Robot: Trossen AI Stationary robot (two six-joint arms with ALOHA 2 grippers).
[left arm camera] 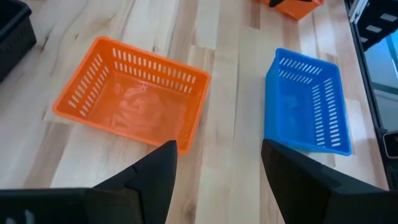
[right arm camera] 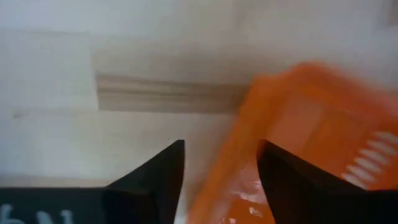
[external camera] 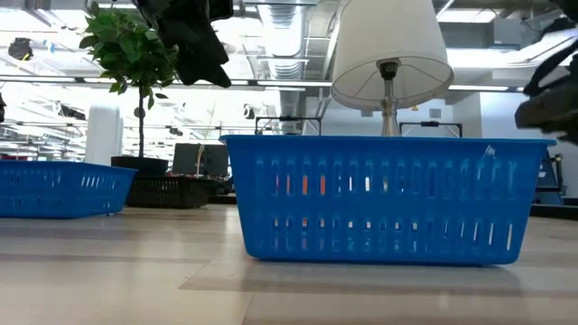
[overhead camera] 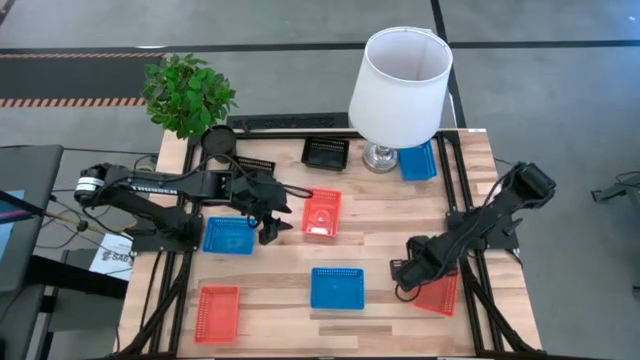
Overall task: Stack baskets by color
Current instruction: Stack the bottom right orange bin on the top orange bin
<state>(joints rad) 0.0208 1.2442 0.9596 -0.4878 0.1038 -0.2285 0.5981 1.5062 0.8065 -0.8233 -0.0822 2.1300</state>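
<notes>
Several baskets lie about the table. My left gripper [overhead camera: 272, 226] hangs open above the boards between a blue basket [overhead camera: 228, 236] and a red-orange basket [overhead camera: 322, 213]; its wrist view shows that red-orange basket [left arm camera: 130, 102] and another blue basket [left arm camera: 308, 109] ahead. My right gripper [overhead camera: 408, 272] points down, open, at the left edge of a red-orange basket [overhead camera: 440, 295] near the table's right side. That basket's side wall [right arm camera: 239, 155] runs between the two fingers, one over the inside, one over the table. My right gripper stands over the red-orange basket's side wall [right arm camera: 239, 155] from above, fingers pointing down on either side of it. The view is blurred, so I cannot tell whether either finger touches the wall. The basket rests on the table.
A white-shaded lamp [overhead camera: 400, 85] stands at the far edge over a blue basket [overhead camera: 417, 160]. Black baskets [overhead camera: 325, 152] lie at the back, beside a plant [overhead camera: 188, 95] and a round black pot [overhead camera: 218, 138]. A blue basket [overhead camera: 337, 288] and a red-orange one [overhead camera: 217, 310] sit near the front.
</notes>
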